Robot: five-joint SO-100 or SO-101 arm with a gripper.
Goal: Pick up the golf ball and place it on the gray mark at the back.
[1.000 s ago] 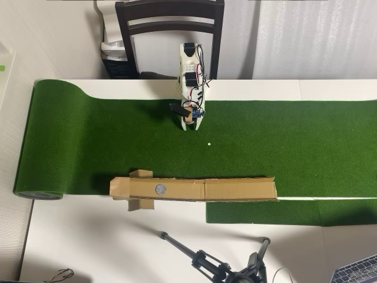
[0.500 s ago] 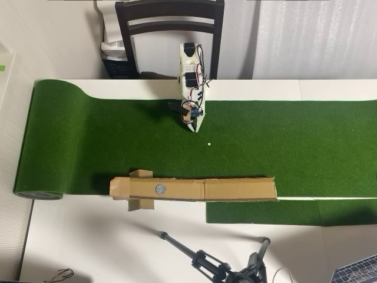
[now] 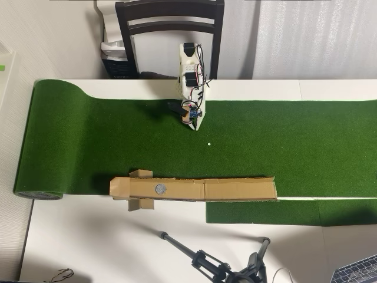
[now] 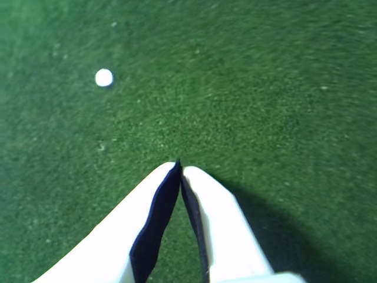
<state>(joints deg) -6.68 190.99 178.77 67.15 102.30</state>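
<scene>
My gripper (image 3: 197, 125) hangs over the green turf near the table's back edge in the overhead view. In the wrist view its white fingers (image 4: 212, 212) meet at the tips (image 4: 178, 166), shut and empty. A small white round spot (image 3: 208, 144) lies on the turf just in front of the tips; in the wrist view it (image 4: 103, 77) is up and to the left. It looks very small and I cannot tell whether it is the golf ball. A gray round mark (image 3: 159, 188) sits on a cardboard strip (image 3: 235, 190).
The green turf mat (image 3: 88, 141) covers the table, rolled at its left end (image 3: 38, 194). The cardboard strip crosses its front edge. A chair (image 3: 169, 35) stands behind the arm's base. A black tripod (image 3: 212, 265) lies at the front.
</scene>
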